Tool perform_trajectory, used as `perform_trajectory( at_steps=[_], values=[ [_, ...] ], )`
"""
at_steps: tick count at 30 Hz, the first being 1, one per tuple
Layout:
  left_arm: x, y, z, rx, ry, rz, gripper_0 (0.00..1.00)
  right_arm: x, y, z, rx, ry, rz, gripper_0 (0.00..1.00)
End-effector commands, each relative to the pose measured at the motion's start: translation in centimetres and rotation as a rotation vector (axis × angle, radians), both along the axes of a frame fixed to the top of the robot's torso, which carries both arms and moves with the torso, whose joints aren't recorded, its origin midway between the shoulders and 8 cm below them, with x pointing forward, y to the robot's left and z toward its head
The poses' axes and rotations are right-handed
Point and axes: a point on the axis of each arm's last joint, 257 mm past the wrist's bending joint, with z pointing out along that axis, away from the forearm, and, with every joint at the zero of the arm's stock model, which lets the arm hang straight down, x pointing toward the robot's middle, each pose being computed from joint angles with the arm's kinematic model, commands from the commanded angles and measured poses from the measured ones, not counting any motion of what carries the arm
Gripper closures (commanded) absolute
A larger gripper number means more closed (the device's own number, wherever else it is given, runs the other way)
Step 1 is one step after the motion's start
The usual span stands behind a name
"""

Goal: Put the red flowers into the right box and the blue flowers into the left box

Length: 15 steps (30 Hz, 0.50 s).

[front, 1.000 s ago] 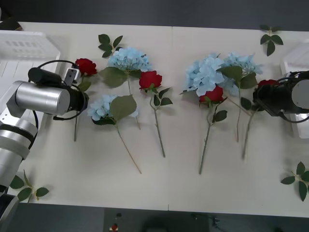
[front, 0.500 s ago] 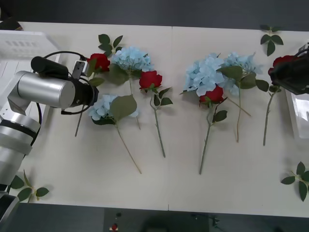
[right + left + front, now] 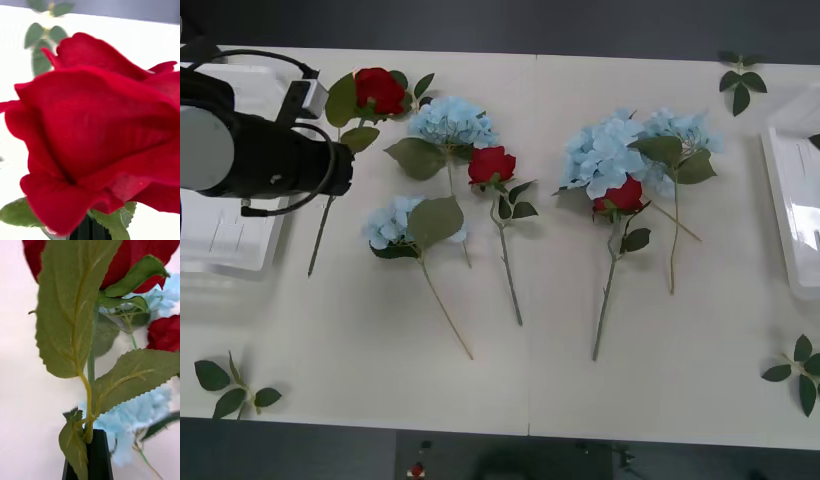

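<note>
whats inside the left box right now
The left box shows bare white ribbed floor, with no flowers visible in it. The left arm covers its middle, so that part can't be checked. The left gripper holds a red rose beside the box.

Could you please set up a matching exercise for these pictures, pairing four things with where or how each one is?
Things
1. deep-red rose in the left gripper
2. deep-red rose in the right gripper
3. small pale-blue fluffy cluster
4. white slotted plastic tray

Places or states
A. lying on the table, a large green leaf over it
B. at the table's left edge, partly behind the left arm
C. held up between the tray and another blue cluster
D. held with a green leaf sprig behind the bloom

Pairs: 1-C, 2-D, 3-A, 4-B
</note>
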Motion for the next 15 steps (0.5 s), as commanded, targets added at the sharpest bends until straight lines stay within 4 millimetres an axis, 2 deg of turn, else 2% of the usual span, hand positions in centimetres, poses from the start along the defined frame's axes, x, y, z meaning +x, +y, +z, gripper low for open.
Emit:
perform_trajectory(
  at_steps=[1,3,7,10,11,12,13,14,15],
  values=[
    [-2.1,1.1,3.3,0.032,-0.110,-0.182,1.00,-1.3,-5.7,3.5,-0.088,-0.015,-0.069,1.00],
    [-3.4,0.4,3.8,-0.051,-0.130,-0.263,1.00,-1.9,-7.6,3.6,-0.116,-0.012,-0.101,1.00],
    [-5.7,-1.0,4.6,-0.179,-0.195,-0.430,1.00,-2.6,-10.0,3.2,-0.131,-0.011,-0.147,1.00],
    [-7.0,-1.8,4.9,-0.233,-0.261,-0.537,1.00,-2.7,-10.5,2.8,-0.135,-0.014,-0.152,1.00],
    [-7.6,-2.4,5.3,-0.278,-0.292,-0.581,1.00,-2.5,-10.5,2.4,-0.150,-0.010,-0.141,0.95],
    [-8.2,-3.1,5.5,-0.318,-0.313,-0.617,1.00,-2.5,-10.5,2.2,-0.161,-0.008,-0.135,0.79],
    [-8.9,-3.9,5.7,-0.366,-0.339,-0.657,1.00,-2.5,-10.4,1.9,-0.173,-0.001,-0.127,0.36],
    [-9.4,-4.4,5.9,-0.398,-0.360,-0.685,1.00,-2.4,-10.3,1.6,-0.175,0.000,-0.126,0.10],
    [-10.1,-5.2,6.1,-0.439,-0.392,-0.727,1.00,-2.4,-10.3,1.6,-0.178,0.000,-0.123,0.00]
  ],
)
